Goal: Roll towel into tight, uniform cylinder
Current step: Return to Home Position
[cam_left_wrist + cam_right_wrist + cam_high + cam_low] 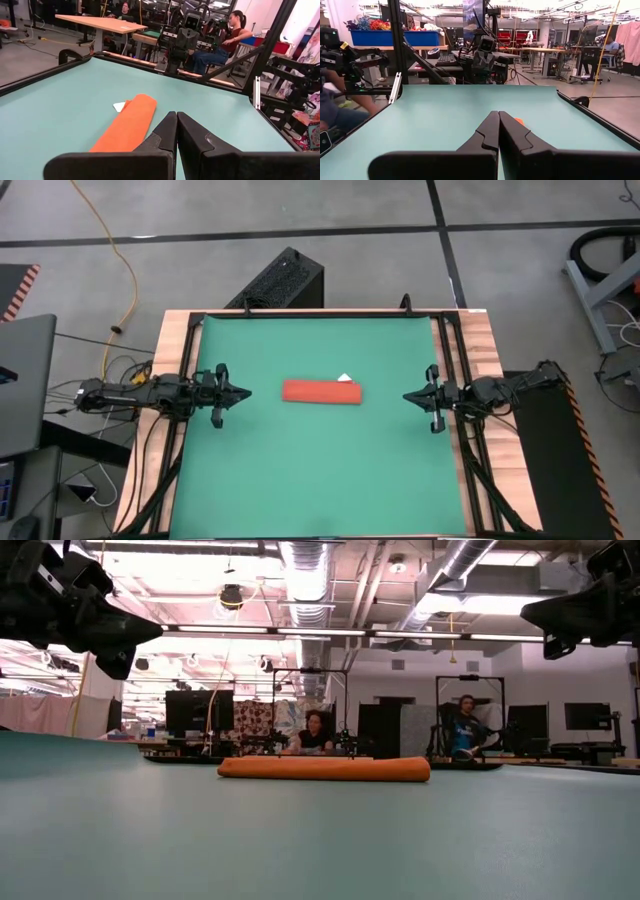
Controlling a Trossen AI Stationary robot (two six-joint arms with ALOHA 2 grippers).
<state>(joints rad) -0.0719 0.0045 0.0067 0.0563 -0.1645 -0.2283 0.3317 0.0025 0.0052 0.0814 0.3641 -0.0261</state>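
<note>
The orange-red towel (322, 392) lies in the middle of the green table as a long flat roll, its length running left to right. It shows as a low tube in the low view (324, 769) and in the left wrist view (127, 125). A small white tag (345, 378) sticks out at its far right edge. My left gripper (246, 392) is shut and empty, above the table left of the towel. My right gripper (407, 396) is shut and empty, right of it. In the right wrist view only a bit of the towel (519, 121) peeks past the fingers.
A dark frame (440, 330) runs round the green mat, with the wooden table edge (490, 350) outside it. Green mat (320, 470) lies bare near the front. Beyond the table, people sit at other stations (315, 732).
</note>
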